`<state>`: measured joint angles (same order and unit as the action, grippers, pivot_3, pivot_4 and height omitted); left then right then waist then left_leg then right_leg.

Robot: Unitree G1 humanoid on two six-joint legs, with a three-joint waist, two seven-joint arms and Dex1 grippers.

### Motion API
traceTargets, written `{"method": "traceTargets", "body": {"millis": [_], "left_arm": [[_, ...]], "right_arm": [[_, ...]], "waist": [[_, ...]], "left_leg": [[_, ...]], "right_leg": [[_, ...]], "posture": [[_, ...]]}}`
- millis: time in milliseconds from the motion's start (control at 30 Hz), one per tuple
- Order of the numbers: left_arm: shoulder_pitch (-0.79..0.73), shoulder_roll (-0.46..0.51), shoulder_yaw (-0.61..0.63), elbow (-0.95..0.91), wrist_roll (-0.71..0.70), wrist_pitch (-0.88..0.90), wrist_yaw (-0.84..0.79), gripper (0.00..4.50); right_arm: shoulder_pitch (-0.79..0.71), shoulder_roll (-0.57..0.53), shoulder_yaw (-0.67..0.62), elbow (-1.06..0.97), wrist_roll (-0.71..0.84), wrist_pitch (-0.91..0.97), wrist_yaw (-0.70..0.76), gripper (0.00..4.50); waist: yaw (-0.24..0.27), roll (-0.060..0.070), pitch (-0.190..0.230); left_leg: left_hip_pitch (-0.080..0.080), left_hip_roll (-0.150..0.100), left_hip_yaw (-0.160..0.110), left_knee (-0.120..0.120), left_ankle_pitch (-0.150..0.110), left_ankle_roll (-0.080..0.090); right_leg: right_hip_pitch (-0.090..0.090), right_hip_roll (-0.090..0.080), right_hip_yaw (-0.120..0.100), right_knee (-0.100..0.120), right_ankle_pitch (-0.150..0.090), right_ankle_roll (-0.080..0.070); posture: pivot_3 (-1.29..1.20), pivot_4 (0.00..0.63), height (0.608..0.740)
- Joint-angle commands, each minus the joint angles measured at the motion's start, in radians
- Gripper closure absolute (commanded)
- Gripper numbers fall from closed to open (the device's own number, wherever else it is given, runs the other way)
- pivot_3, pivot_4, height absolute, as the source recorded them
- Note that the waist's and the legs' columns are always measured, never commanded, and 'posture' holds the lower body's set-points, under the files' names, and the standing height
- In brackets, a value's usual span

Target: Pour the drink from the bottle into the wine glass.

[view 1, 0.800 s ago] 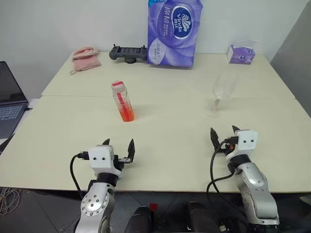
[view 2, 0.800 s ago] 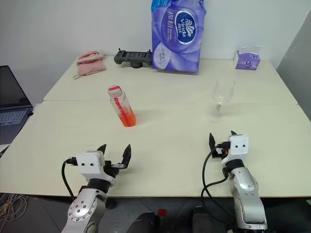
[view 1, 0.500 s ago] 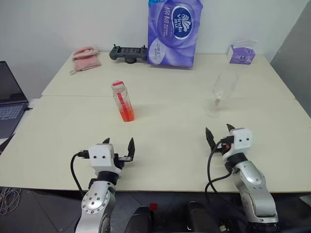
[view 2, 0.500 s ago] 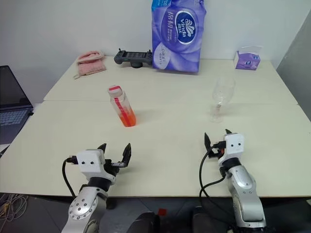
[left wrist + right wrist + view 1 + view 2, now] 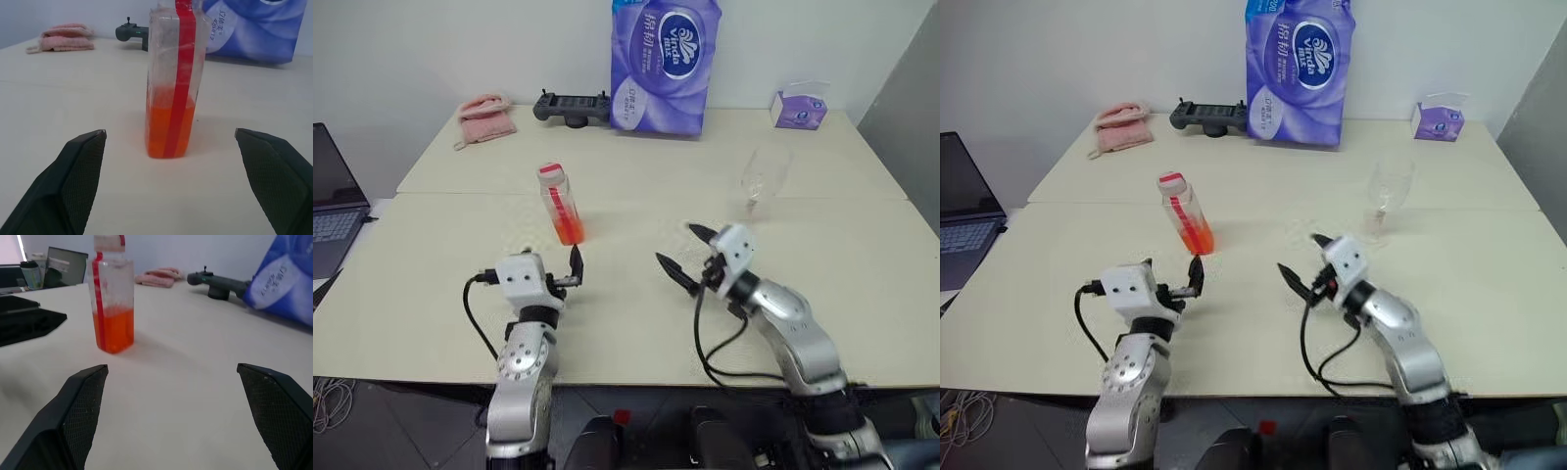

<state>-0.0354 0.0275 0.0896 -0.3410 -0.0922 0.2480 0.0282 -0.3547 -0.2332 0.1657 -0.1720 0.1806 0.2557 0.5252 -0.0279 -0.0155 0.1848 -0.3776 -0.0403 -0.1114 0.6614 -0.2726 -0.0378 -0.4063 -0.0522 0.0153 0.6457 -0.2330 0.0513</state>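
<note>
Plastic, clear and thin-walled, the bottle [image 5: 562,205] is standing capped at the table's [image 5: 636,323] centre-left, roughly a third full of the drink [image 5: 169,128], so it is probably light and a little squashy; gripping the flat sides just above the liquid looks safest. The left gripper [image 5: 551,283] is hovering wide open just at its 6 o'clock; the right gripper [image 5: 688,254], equally wide, is pointing in from 4 o'clock. The wine glass [image 5: 760,181] is waiting well apart at 3 o'clock, fragile and likely tippy. Tissue pack [image 5: 664,65], controller [image 5: 572,106] and pink cloth [image 5: 486,118] are sitting far behind, blocking nothing.
</note>
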Motion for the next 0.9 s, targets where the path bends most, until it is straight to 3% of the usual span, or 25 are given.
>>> {"method": "traceTargets", "body": {"millis": [33,667,900], "left_arm": [[-0.081,0.022,0.024,0.048,0.015,-0.044,0.007,0.02],[-0.416,0.063,0.054,0.399,0.046,-0.156,0.042,0.02],[-0.465,0.062,0.076,0.449,0.049,-0.162,0.1,0.02]], "right_arm": [[-0.078,0.021,-0.008,0.029,0.021,-0.014,0.018,0.0],[-0.142,0.048,-0.012,0.1,0.02,-0.03,0.049,0.0],[-0.129,0.044,-0.011,0.092,0.019,-0.028,0.051,0.0]], "waist": [[0.0,0.0,0.0],[0.002,0.0,0.0],[0.001,0.0,0.0]], "left_leg": [[0.0,0.0,0.0,0.0,0.0,0.0],[-0.002,-0.001,-0.001,0.0,0.0,-0.002],[-0.002,-0.001,-0.001,0.0,0.0,-0.002]], "right_leg": [[0.0,0.0,0.0,0.0,0.002,-0.003],[-0.002,0.0,0.0,0.0,0.004,-0.004],[-0.003,0.0,0.0,0.001,0.004,-0.004]], "posture": [[0.0,0.15,0.74],[0.0,0.15,0.74],[0.0,0.15,0.74]]}}
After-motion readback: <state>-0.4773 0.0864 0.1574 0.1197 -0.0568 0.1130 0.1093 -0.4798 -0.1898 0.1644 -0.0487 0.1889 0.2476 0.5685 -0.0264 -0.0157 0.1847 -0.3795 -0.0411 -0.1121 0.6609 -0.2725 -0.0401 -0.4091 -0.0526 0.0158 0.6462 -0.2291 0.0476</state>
